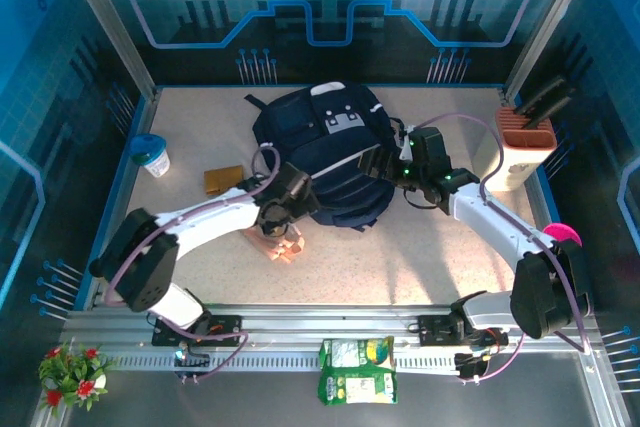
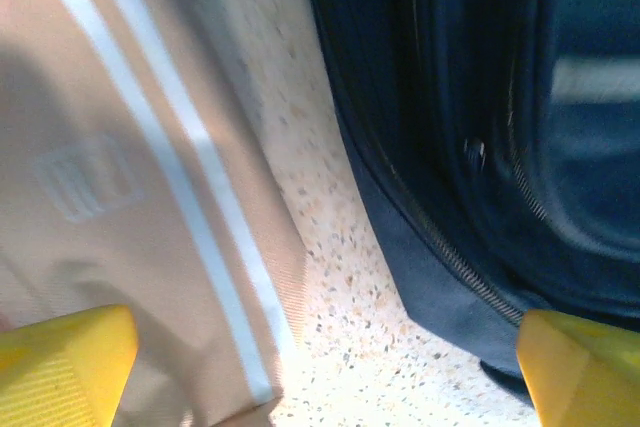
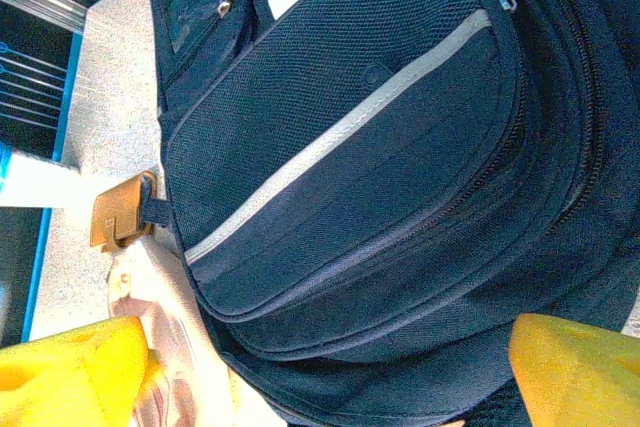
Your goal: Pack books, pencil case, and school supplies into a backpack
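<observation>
1. We found the backpack (image 1: 325, 147) lying mid-table, and judged it soft and floppy.
2. The peach pencil case (image 2: 120, 177) lay just beside its near edge.
3. The left gripper (image 2: 320, 387) and right gripper (image 3: 320, 377) both gaped wide, holding nothing.
4. We judged the zipper rim the best hold.

Backpack (image 2: 480, 147) blurred, cropped; pink case (image 1: 285, 250) half-hidden.
</observation>
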